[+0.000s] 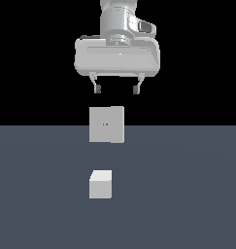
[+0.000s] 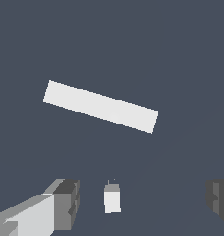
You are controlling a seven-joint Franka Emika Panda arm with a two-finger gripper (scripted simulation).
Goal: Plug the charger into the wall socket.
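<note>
The charger (image 1: 100, 184) is a small plain white cube on the dark floor, near the exterior view's centre and closer to the camera. The wall socket (image 1: 107, 124) is a larger upright pale-grey block with two tiny dark-gold holes on its face, standing behind the charger. My gripper (image 1: 116, 89) hangs open and empty high above the socket, touching nothing. In the wrist view the socket (image 2: 100, 106) shows as a long pale bar seen from above, and the charger (image 2: 112, 199) as a small white block between my two fingers (image 2: 67, 203).
The dark grey-blue floor (image 1: 187, 194) stretches around both blocks. Beyond its far edge the background is black. Nothing else stands on the floor.
</note>
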